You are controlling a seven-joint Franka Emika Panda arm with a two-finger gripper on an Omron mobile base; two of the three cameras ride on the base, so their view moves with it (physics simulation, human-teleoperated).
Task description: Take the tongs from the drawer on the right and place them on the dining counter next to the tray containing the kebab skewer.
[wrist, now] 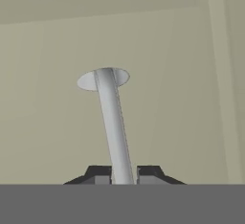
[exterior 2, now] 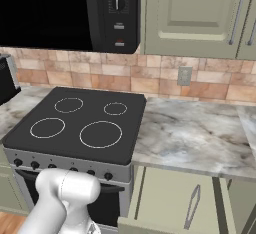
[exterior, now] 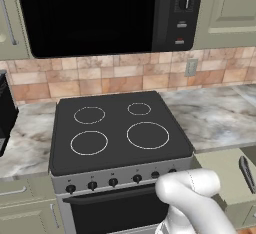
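left base view: a black stove (exterior: 120, 130) with four ringed burners sits in a marbled worktop (exterior: 220, 115), under a dark microwave (exterior: 107, 13) and a tiled backsplash. to the right of the stove, below the worktop edge, the drawer (exterior: 225, 175) stands pulled open, its pale inside showing. the tongs (exterior: 248, 174) lie inside it near the right edge of the picture, dark grey and slim. the white arm (exterior: 192, 200) rises at the lower right.

right base view: the same drawer (exterior 2: 167, 200) is open at the bottom, right of the stove (exterior 2: 80, 123). the tongs (exterior 2: 192, 207) lie on its pale floor, lengthwise front to back, joined end toward the worktop (exterior 2: 195, 135), arms slightly apart. the arm (exterior 2: 62, 198) is at the lower left, well apart from the tongs.

hand view: the pincer (wrist: 122, 176) is closed on a silver bar handle (wrist: 115, 127), its dark fingertips (wrist: 100, 174) pressed against either side of the bar. the bar runs up to a round mount on a sage-green panel (wrist: 48, 98).
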